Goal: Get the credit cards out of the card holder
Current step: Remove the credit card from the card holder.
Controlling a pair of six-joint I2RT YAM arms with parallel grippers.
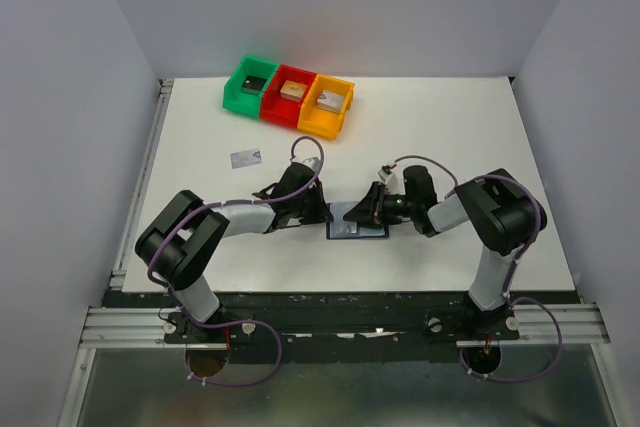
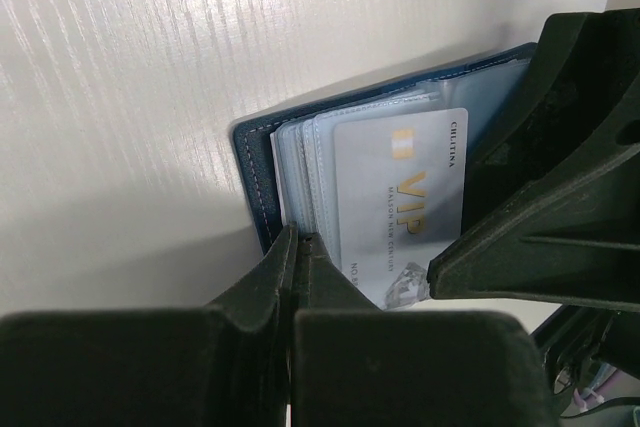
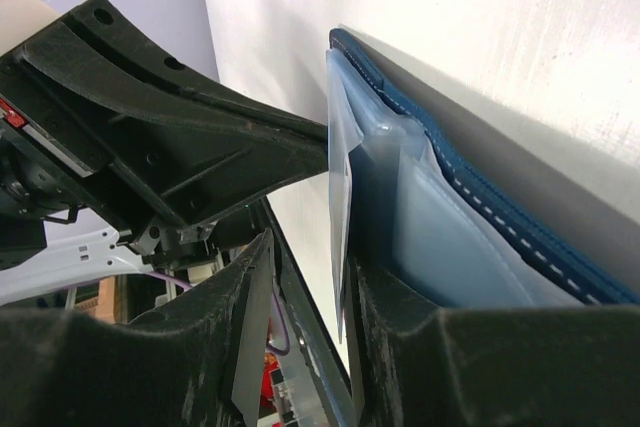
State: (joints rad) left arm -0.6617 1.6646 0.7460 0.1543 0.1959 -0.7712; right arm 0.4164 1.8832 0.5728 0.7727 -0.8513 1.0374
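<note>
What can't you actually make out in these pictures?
- Top view: card holder partly hidden by both arms.
- Left wrist view: silver card's lower text covered by the left gripper.
- Right wrist view: any cards in the clear sleeves, seen edge-on.
- Top view: bins' contents too small.

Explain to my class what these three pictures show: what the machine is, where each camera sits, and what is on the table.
The machine is two robot arms bolted at the table's near edge. One picture looks down from above; the other two come from cameras on each wrist.

Both arms meet at a navy card holder lying open. The left gripper is shut, pressing at the holder's edge. The right gripper has its fingers either side of a clear sleeve. A silver VIP card sits in a pocket.

One silver card already lies on the table. At the back stand a green bin, red bin and orange bin.
</note>
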